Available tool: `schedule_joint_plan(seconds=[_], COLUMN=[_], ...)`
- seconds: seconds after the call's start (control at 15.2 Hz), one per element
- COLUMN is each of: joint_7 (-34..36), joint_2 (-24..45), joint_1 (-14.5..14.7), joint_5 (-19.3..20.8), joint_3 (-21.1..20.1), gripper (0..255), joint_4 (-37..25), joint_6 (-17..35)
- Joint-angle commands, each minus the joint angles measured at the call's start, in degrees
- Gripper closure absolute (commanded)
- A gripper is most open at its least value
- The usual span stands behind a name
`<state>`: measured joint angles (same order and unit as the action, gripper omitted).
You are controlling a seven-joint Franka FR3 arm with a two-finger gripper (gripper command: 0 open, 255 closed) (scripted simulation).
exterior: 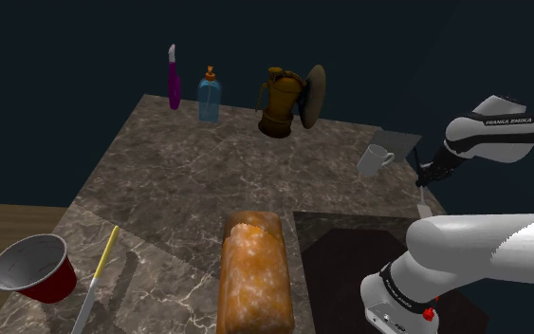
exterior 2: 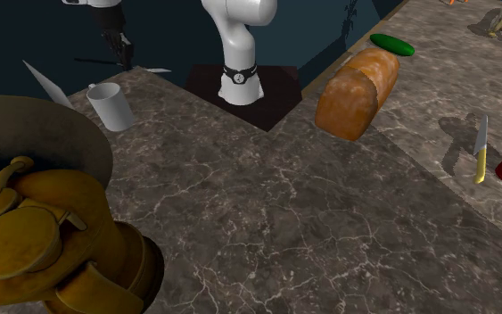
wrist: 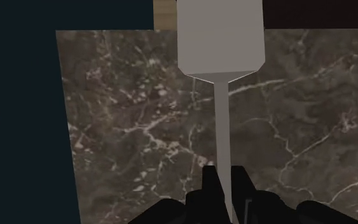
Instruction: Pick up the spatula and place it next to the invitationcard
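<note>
Firmly clasped at the thin handle by the gripper: grey spatula, lengthwise in line with it, blade pointing straight away.

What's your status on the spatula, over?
End effector shut on spatula handle. Not yet by invitation card. White mug beside the card, mind it on placing.

Dark veined counter, directly beneath fingers.
- Nearest fingers: white mug, with grey card just beside it.
- Farther off: bread loaf, with green cucumber at its end.
- Well apart from fingers, along one edge: golden jug, blue bottle, purple bottle.
- Far from fingers: red cup, with yellow-handled knife beside it.
</note>
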<state>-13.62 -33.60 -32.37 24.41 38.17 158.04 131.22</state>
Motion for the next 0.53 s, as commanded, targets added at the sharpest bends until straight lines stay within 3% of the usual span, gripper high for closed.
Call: schedule_joint_plan(seconds=[0.0, 0.46], joint_7=[-0.05, -0.75], joint_2=[1.23, 7.48], joint_1=[0.07, 1.55], joint_5=[0.39, 0.65], joint_3=[0.81, 4.19], gripper=[255, 255], joint_4=[1.03, 3.37], joint_6=[2.28, 10.81])
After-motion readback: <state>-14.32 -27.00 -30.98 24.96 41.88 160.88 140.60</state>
